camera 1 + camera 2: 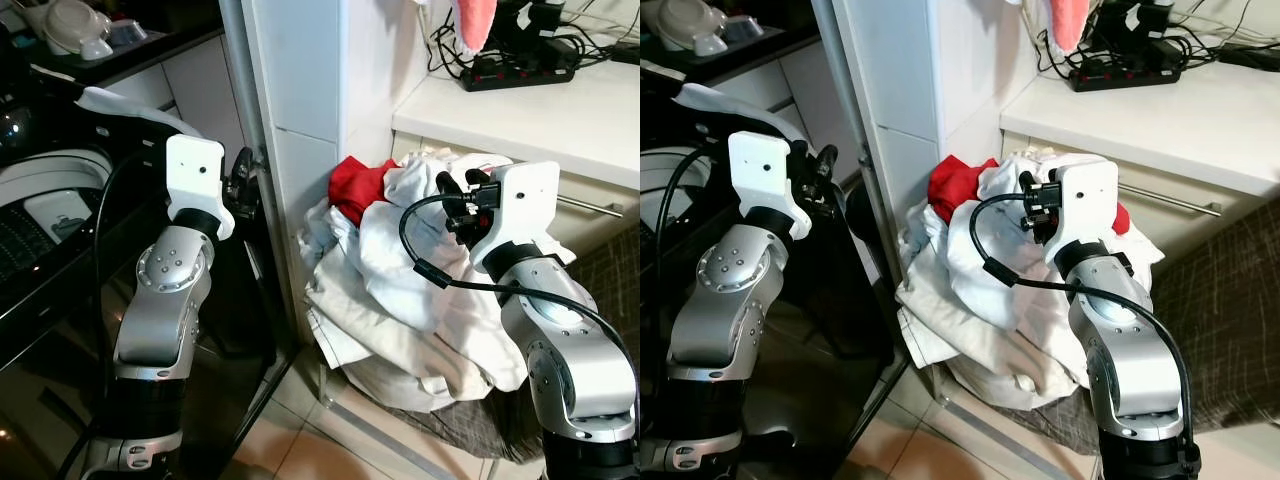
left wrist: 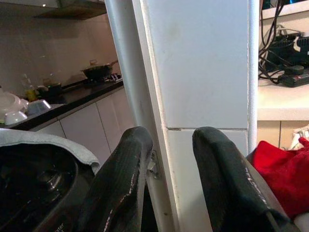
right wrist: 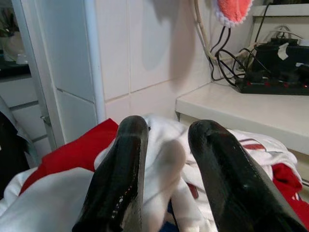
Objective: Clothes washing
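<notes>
Laundry pile (image 1: pixel 400 300) sits at 3 o'clock from the washing machine (image 1: pixel 40 210). Right gripper (image 3: pixel 166 159) hovers over it, fingers apart, empty; left gripper (image 2: pixel 169 179) is spread too. I'd dive deep and pinch one white fold.

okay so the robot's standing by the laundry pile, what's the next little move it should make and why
Probably lower the right gripper onto the white garment topping the laundry pile and close on it. Its fingers stand open just above the cloth with nothing held, while the left gripper is open too, facing the white tiled pillar away from the clothes.
</notes>
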Robot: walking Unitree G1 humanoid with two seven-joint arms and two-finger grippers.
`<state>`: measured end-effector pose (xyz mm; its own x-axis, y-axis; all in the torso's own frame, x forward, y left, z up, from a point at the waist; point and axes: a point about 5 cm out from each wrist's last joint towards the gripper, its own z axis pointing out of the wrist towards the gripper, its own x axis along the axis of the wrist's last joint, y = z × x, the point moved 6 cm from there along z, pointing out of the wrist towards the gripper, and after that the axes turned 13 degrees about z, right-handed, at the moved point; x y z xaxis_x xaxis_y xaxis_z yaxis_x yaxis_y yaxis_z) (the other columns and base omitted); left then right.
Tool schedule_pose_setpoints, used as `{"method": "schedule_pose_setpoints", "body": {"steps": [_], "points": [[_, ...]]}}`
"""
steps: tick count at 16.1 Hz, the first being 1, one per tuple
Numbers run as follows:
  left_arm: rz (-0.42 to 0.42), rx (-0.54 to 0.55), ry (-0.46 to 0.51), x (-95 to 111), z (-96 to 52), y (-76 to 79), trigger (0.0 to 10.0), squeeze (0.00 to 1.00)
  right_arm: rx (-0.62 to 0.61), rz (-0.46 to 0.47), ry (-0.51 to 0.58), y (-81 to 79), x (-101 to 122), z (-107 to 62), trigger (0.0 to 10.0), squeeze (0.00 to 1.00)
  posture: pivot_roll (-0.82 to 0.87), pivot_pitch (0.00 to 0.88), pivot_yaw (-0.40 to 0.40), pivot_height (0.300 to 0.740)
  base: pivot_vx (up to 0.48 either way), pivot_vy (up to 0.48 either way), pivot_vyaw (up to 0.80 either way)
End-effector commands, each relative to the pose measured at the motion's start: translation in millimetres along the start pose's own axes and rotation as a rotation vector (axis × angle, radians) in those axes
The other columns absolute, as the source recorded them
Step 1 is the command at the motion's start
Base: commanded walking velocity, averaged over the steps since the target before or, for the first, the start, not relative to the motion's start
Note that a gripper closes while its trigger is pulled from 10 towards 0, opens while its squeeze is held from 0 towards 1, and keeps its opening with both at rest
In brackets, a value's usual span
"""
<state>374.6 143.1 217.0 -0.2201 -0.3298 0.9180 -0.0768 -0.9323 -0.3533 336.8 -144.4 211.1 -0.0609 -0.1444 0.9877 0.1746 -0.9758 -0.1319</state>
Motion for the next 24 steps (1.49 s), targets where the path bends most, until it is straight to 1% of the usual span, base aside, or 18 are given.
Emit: {"method": "schedule_pose_setpoints", "body": {"steps": [1,14,22,24], "points": [[0.005,-0.010,0.017,5.0,1.9,0.3,10.0,0.00,0.003,0.000,0.021,-2.2,7.0,-2.3,10.0,0.00,-0.04,0.000,0.073,0.740,0.368,0.000,0.00],[0.007,-0.027,0.024,5.7,0.6,2.9,10.0,0.00,0.010,0.004,0.009,-6.5,3.3,-5.1,10.0,0.00,-0.04,0.000,0.077,0.740,0.358,0.000,0.00],[0.005,-0.027,0.024,5.4,0.5,2.7,10.0,0.00,0.014,0.009,0.008,-7.7,3.3,-4.2,10.0,0.00,-0.04,0.000,0.075,0.740,0.352,0.000,0.00],[-0.005,-0.021,0.028,5.4,0.5,2.3,10.0,0.00,0.012,0.011,0.013,-7.2,4.5,-4.2,10.0,0.00,-0.04,0.000,0.076,0.740,0.156,0.000,0.00]]}}
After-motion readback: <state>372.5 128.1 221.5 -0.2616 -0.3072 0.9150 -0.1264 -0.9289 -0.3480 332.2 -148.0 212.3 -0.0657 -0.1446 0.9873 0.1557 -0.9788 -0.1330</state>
